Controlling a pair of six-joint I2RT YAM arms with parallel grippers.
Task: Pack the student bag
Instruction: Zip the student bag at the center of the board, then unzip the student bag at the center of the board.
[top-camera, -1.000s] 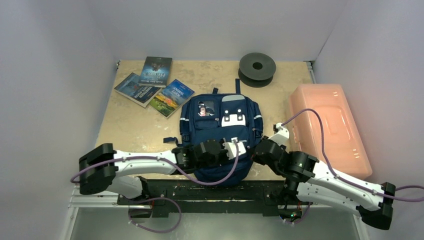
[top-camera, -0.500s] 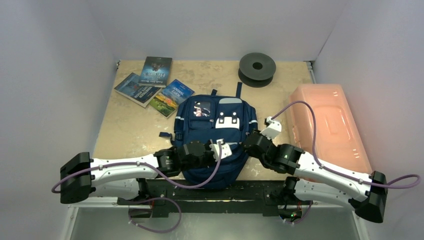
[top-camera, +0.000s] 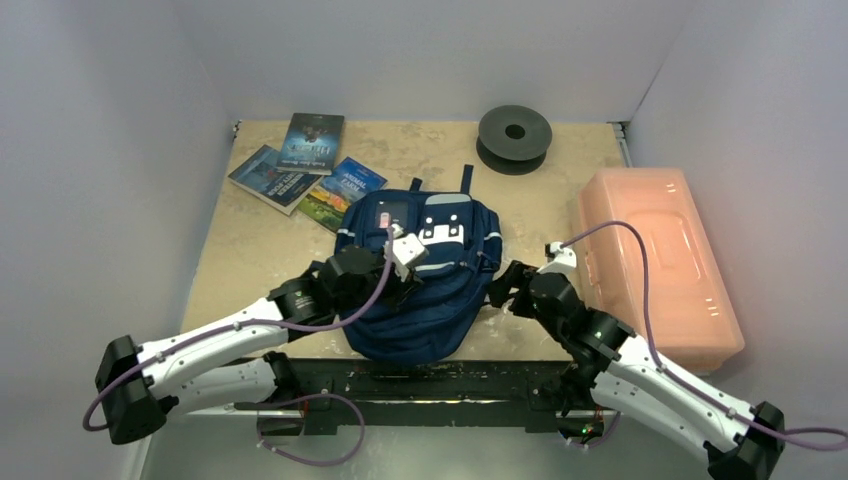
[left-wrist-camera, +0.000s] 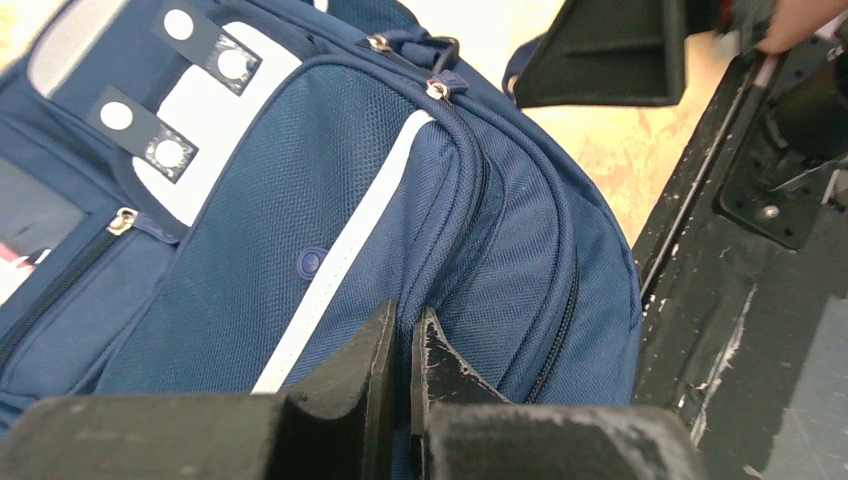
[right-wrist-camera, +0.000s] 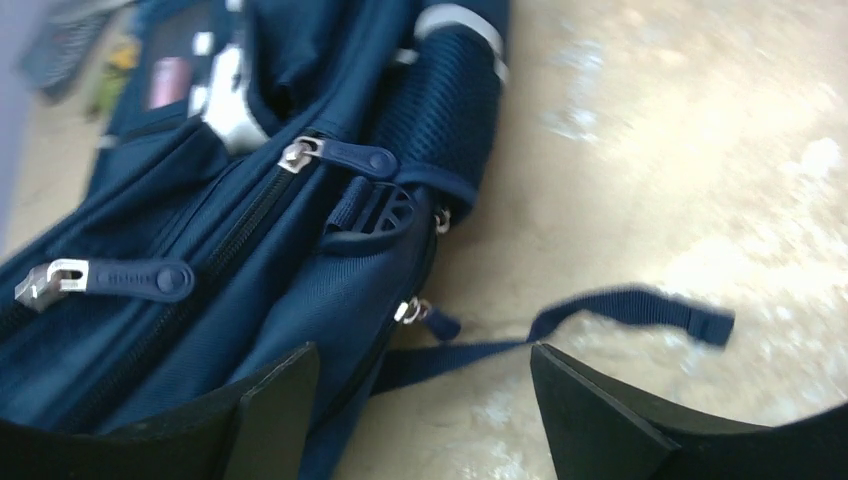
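right gripper (right-wrist-camera: 420, 360) just let go, jaws now wide and empty, bag (top-camera: 430, 320) just to its left. left gripper (left-wrist-camera: 400, 335) stays pinched shut on the bag's fabric and has dragged it leftward. looks like repositioning; nothing packed yet.

The top camera hangs high above and behind the arm bases. It looks down and forward across the whole bench (top-camera: 260, 260) to the back wall. It is the far view and takes in both arms and the entire student bag (top-camera: 430, 310).

The left wrist camera sits just behind the left claw (left-wrist-camera: 403, 325) and looks along its fingers. It is pressed close to the bag's front pockets, with the black mounting rail (left-wrist-camera: 740, 250) at the right.

The right wrist camera peers low between the fingers of the right claw (right-wrist-camera: 420, 360), close on the bag's side and bare bench.

All three views share the bag.
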